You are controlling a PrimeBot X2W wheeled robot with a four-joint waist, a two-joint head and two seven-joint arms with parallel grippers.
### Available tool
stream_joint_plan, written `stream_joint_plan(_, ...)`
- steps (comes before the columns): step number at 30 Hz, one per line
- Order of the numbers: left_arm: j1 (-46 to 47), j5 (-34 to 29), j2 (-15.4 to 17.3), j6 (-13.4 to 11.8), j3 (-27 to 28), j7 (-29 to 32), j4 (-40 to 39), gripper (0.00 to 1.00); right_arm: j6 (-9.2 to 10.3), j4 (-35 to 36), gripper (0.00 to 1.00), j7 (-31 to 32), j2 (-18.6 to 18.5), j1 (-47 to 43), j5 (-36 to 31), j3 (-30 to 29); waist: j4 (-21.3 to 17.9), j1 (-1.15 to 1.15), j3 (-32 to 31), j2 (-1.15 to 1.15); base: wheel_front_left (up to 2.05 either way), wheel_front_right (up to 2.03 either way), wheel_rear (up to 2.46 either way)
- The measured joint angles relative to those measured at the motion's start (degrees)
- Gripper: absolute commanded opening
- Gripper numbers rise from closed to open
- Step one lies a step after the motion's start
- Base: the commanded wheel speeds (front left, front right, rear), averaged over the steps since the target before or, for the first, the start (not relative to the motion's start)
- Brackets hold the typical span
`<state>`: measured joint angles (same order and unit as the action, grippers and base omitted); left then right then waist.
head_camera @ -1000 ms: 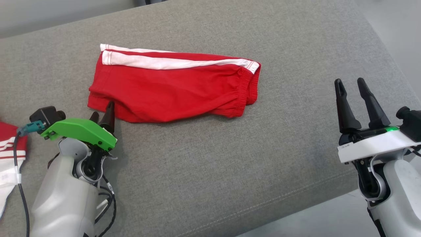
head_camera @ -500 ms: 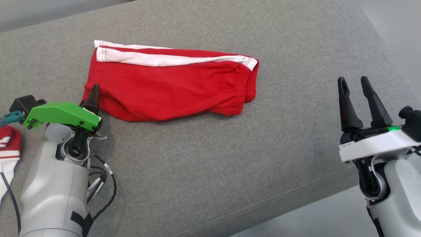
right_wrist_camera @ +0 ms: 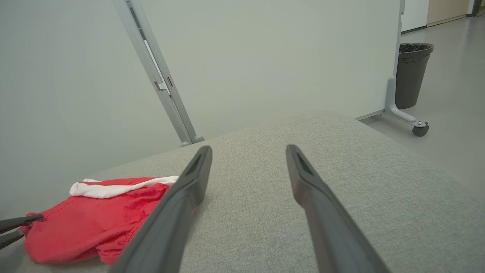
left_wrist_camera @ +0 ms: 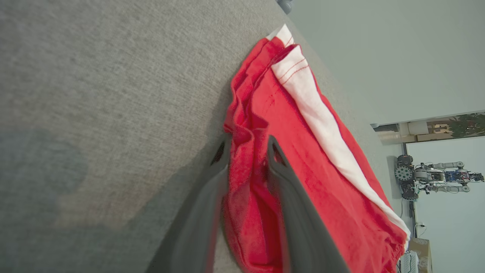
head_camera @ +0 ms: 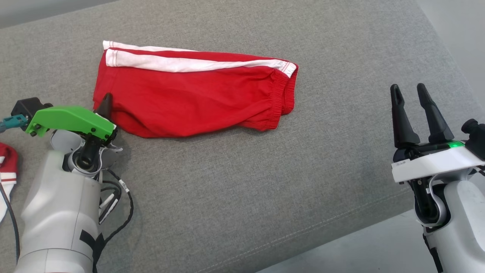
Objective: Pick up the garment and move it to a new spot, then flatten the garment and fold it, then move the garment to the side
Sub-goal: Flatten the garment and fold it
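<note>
While the red garment (head_camera: 189, 102), white-striped along its far edge, lies on the left half of the grey fabric desk (head_camera: 242, 182), my left tool (left_wrist_camera: 249, 140) straddles a bunched fold at its near left corner. Its fingers are narrow around the cloth, though I cannot tell whether they pinch it. My right tool (head_camera: 407, 88) hangs wide and empty, well apart to the right.
</note>
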<state>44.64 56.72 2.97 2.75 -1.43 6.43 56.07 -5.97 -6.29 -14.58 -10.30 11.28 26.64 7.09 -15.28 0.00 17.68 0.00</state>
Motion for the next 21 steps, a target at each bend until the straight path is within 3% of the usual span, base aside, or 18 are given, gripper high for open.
stream_joint_plan(9, 0.2, 0.0, -0.6, 2.3, -1.1, -1.5, 1.1, 0.00, -0.08, -0.5, 1.00, 0.0, 0.4, 0.0, -0.5, -1.7, 2.4, 0.00, -0.7, 0.00, 0.00, 0.00, 0.00)
stream_joint_plan(21, -3.7, 0.6, -2.0, 3.3, -2.6, -7.5, 2.1, 0.00, -0.56, -1.7, 1.00, 0.0, 0.5, -0.6, -1.9, -2.7, 7.5, 0.00, -3.3, 0.00, 0.00, 0.00, 0.00)
